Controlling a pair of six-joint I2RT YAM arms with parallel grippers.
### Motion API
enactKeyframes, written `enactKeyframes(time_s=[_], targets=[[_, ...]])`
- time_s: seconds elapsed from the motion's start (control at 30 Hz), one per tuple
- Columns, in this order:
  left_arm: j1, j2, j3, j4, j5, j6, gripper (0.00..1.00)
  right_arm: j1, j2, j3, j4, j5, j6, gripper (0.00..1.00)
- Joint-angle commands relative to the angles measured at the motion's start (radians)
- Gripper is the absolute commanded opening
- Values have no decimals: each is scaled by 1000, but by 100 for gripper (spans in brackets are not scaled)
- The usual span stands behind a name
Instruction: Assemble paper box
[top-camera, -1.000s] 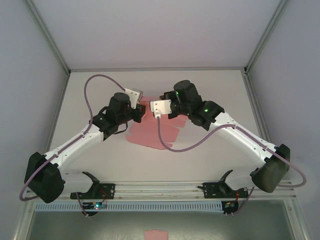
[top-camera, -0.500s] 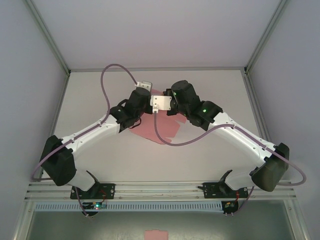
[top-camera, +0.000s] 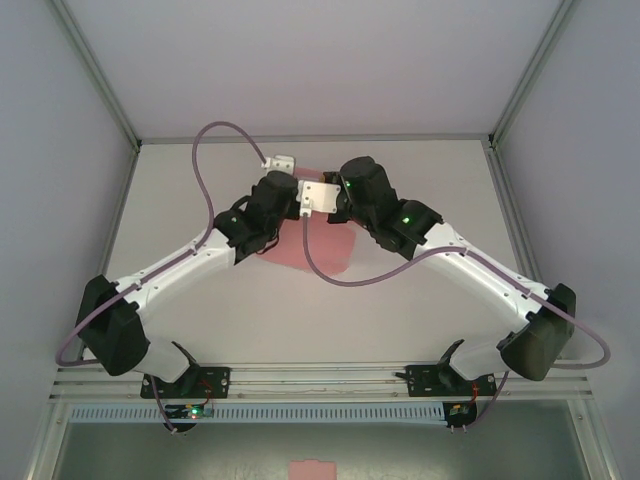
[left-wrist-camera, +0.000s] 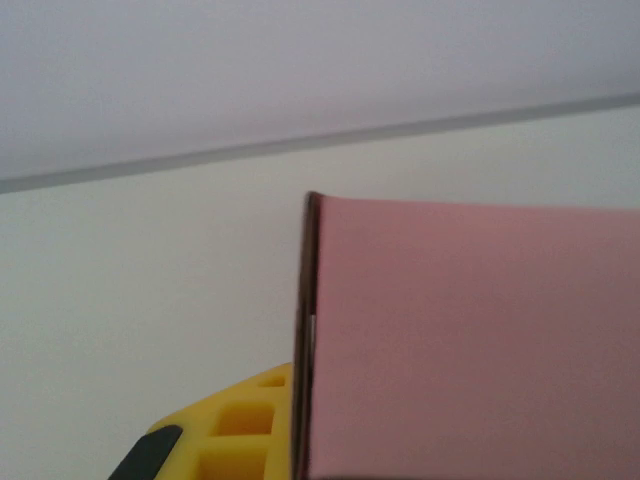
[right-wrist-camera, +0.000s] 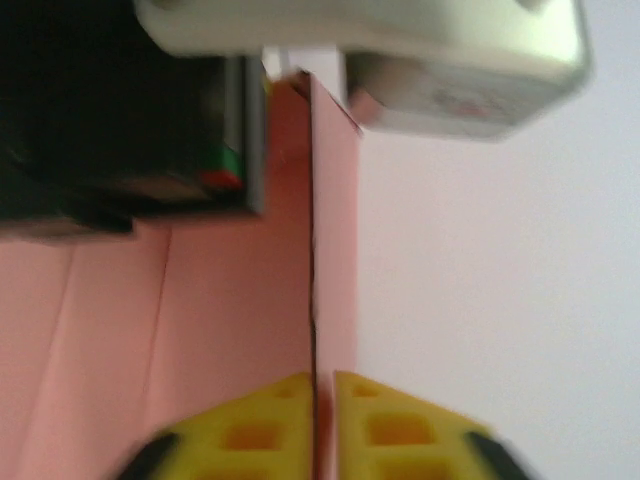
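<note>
The left gripper (left-wrist-camera: 300, 445) jaws clamp the paper box (left-wrist-camera: 470, 340); the right gripper (right-wrist-camera: 322, 425) jaws pinch its upright flap.

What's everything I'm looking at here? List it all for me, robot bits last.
paper box: one, pink, a partly folded card sheet at the middle of the table, under and between the two arm tips; a flap stands upright.
pink scrap: one, pink, on the lower shelf in front of the table, at the bottom edge of the top view.
table: one, white, boxed in by pale walls with a metal frame.
cables: two, purple, looping from each wrist.
left gripper: one, yellow fingers, shut on a flap of the box.
right gripper: one, yellow fingers either side of an upright flap, narrow gap between them.
</note>
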Motion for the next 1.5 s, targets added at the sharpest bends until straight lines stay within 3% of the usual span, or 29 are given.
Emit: enactKeyframes(time_s=[0.0, 0.03, 0.13, 0.3, 0.43, 0.57, 0.83, 1.03, 1.27, 1.47], targets=[[35, -26, -162, 68, 45, 74, 0, 33, -32, 35, 54, 13, 59, 51], [37, -63, -193, 120, 108, 77, 0, 30, -45, 24, 67, -10, 69, 64], [46, -164, -275, 223, 215, 82, 0, 16, -114, -22, 82, -97, 89, 81], [68, -296, -376, 303, 264, 68, 0, -48, -292, -128, 122, -254, 165, 98], [80, -391, -439, 331, 319, 49, 0, -146, -375, -159, 8, -284, 171, 98], [82, -445, -455, 334, 382, 56, 0, -246, -391, -162, -103, -447, 154, 98], [83, -439, -432, 315, 435, 66, 0, -248, -300, -114, -159, -575, 134, 98], [84, -403, -404, 291, 387, 50, 0, -227, -225, -76, -200, -573, 101, 98], [83, -318, -334, 198, 382, 94, 0, -186, -128, 84, -424, -568, -26, 98], [84, -300, -328, 197, 420, 123, 0, -144, -19, 168, -526, -463, -65, 98]])
